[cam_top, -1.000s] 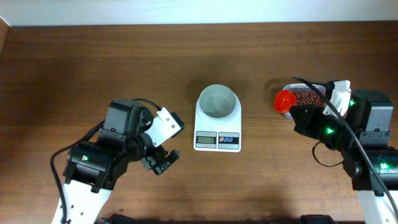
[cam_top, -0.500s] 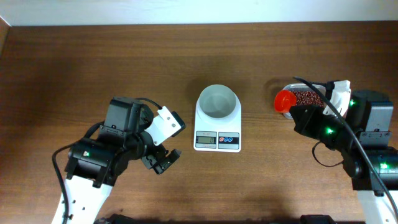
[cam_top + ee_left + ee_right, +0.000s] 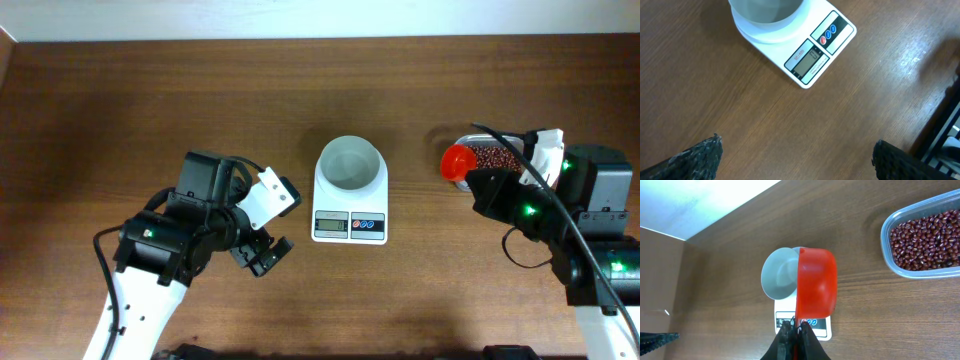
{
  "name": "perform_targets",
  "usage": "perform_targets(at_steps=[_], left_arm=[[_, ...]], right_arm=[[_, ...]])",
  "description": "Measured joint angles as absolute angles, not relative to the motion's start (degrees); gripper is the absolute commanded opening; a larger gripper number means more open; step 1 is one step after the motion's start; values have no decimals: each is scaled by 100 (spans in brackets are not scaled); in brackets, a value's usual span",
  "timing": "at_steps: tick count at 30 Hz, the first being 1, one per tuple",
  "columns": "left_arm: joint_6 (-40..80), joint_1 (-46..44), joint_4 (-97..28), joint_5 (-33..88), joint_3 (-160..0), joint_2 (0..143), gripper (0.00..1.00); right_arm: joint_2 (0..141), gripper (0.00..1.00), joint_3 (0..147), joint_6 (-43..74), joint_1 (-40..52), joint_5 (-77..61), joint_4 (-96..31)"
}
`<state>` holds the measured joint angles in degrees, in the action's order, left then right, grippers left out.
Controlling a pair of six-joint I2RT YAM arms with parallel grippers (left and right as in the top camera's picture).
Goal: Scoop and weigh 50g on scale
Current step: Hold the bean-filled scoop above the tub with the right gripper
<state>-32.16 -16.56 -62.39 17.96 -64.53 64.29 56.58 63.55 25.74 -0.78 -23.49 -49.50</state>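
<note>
On my left, the left fingers (image 3: pixel 263 257) hang spread wide over bare worktop (image 3: pixel 120 110), gripping nothing. They sit near the scale's front-left corner without touching it. In the left wrist view both tips frame brown wood, with the scale up ahead.

At the middle stands the scale (image 3: pixel 350 205), its round white bowl (image 3: pixel 350 163) at the back and the display and coloured buttons facing me. The display reads 0. The bowl's inside shows plain white.

To the right, the right fingers (image 3: pixel 794 329) are pressed tight on the thin handle of the orange-red scoop (image 3: pixel 458 162). From overhead its cup sits at the left end of the clear tub (image 3: pixel 885 235), between the scale and the beans. The beans (image 3: pixel 495 155) lie heaped in that tub at the worktop's right side, well apart from the scale.
</note>
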Motion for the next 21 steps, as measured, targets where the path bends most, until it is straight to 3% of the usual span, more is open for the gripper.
perform_targets(at_steps=[21], left_arm=[[-3216,-1656,-6239,1914,-6453,6429,99]], right_arm=[[5658,4,6355,2574,-78,-2368,-5271]])
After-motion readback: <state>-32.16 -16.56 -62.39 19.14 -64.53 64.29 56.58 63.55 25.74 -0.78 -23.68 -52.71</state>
